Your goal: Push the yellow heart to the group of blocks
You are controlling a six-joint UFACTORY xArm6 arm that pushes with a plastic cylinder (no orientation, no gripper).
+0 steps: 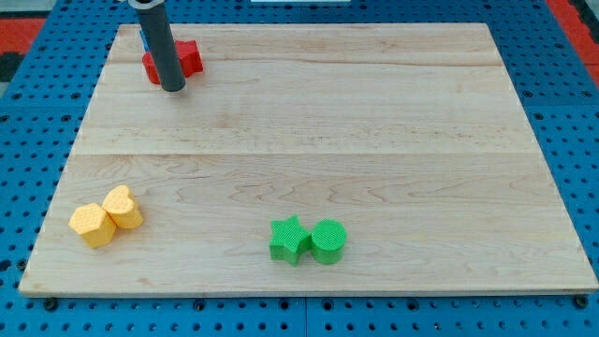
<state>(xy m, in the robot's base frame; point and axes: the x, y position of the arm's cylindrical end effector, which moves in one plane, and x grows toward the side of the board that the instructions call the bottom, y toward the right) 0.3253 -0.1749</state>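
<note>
- Wooden counter (374, 122), pale and planked, lies on a blue pegboard (28, 112) that shows on all sides.
- My tip (173, 88) is at the view's top left, just in front of a red block (187, 60) whose shape is partly hidden behind the rod; whether the two touch cannot be told.
- There are no jaws on this arm, only the dark rod, so nothing is held or clamped.
- The yellow heart (124, 207) sits near the view's bottom left, touching a yellow hexagon-like block (92, 225) on its lower left.
- A green star (290, 240) and a green cylinder (328, 241) sit side by side, touching, at the bottom centre.
- The yellow heart is well apart from the green pair and from my tip.
</note>
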